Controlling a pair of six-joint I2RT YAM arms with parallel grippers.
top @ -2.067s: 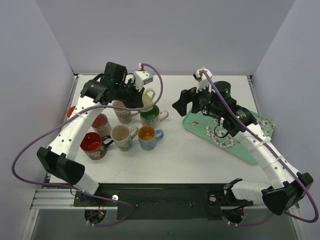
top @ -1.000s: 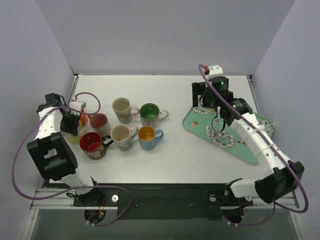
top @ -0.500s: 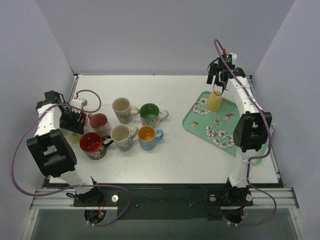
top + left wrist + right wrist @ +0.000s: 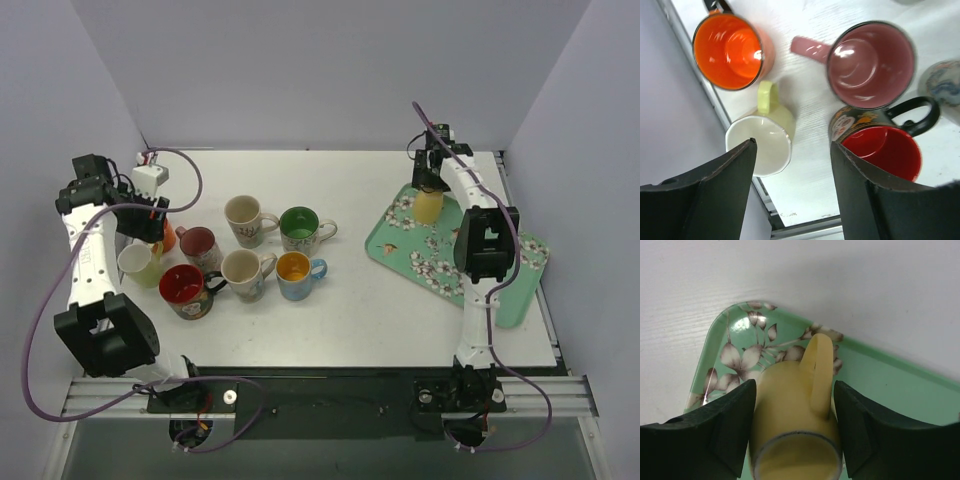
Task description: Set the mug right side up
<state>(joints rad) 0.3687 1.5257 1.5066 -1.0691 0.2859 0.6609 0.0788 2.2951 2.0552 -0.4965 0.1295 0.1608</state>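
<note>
From my seat the work surface is a white table (image 4: 360,300) with a faint wood grain, boxed in by plain pale lavender walls (image 4: 330,70) on three sides. A mint-green tray (image 4: 880,375) printed with brown-and-white flowers lies askew on the right half.

The yellow mug (image 4: 785,395) stands in the far left corner of that tray, mouth down. Its long axis runs roughly straight up from the tray, and its closed base with the pale foot ring (image 4: 797,465) faces up at my right wrist camera. Its handle (image 4: 819,367) points toward the tray's far rim.

The right gripper (image 4: 795,385) is down around the mug, one finger on each side of the body. Both inner edges sit right against the mug, but I cannot tell whether they are pressing it or only flanking it.

The left gripper (image 4: 791,150) hangs over the table's left edge with its fingers spread and nothing between them. Below it stand a pale green mug (image 4: 762,142), an orange mug (image 4: 727,50), a pink mug (image 4: 870,62) and a black mug lined in red (image 4: 882,150), all mouth up.

Toward the middle of the table are four more upright mugs. A cream floral mug (image 4: 245,215) and a green mug (image 4: 300,225) stand behind, with a white floral mug (image 4: 243,270) and a blue mug with an orange inside (image 4: 295,268) in front.
</note>
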